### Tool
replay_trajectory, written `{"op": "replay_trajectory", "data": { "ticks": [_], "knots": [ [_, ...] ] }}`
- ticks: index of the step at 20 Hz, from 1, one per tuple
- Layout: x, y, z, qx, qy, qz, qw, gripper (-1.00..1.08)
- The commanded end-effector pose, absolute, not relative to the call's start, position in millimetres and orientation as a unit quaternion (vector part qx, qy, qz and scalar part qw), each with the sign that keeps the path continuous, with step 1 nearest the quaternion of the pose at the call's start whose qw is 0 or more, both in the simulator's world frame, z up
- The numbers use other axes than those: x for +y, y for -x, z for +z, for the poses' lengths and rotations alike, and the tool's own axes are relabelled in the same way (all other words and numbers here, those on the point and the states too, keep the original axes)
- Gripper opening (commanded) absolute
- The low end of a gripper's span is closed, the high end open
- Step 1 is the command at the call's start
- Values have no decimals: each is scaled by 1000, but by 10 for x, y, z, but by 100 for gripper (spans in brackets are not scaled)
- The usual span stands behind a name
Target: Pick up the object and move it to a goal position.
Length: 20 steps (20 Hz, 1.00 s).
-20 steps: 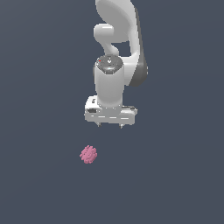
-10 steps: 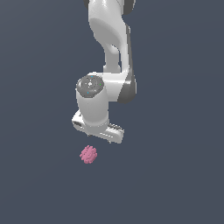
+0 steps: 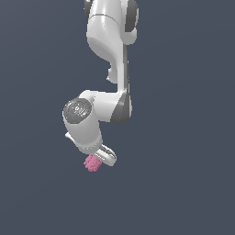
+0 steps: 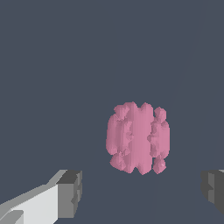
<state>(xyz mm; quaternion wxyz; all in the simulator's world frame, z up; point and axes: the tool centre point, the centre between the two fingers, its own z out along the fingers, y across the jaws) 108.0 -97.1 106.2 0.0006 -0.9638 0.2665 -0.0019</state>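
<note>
A: Background's flat dark slate-blue in both views, no edges, no texture, no walls visible. Can't separate a surface (image 3: 183, 193) from the room.

B: Object?

A: Pink bumpy clump, the object (image 3: 92, 163), at the low end of the arm in the exterior view, partly hidden behind the tool (image 3: 100, 158). In the wrist view the object (image 4: 138, 138) sits between the two fingertips but farther from the camera, closer to neither by much.

B: Orientation, long axis?

A: Roughly round. In the wrist view slightly longer in the direction across the finger gap's line, with ridges of lumps running that same way. No clear front or pointing end.

B: Tool state?

A: Spread wide. Wrist view shows one grey pad (image 4: 71, 193) on a white finger and the other grey pad (image 4: 213, 189) at the frame edge, gap wider than the object, neither touching it.

B: Arm?

A: White arm (image 3: 108, 50) comes down from the top of the exterior view, wrist tilted toward the exterior view's left.
</note>
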Motion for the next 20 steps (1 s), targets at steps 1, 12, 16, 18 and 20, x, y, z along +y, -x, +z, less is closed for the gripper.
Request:
{"op": "replay_trajectory", "data": {
  "ticks": [1, 12, 16, 18, 20],
  "knots": [
    [-1036, -1127, 1004, 283, 959, -1, 1, 100],
    [-1131, -1177, 911, 305, 952, 0, 0, 100],
    [-1130, -1177, 809, 305, 952, 0, 0, 100],
    [-1134, -1174, 710, 305, 952, 0, 0, 100],
    [-1133, -1171, 584, 306, 952, 0, 0, 100]
  ]
}}
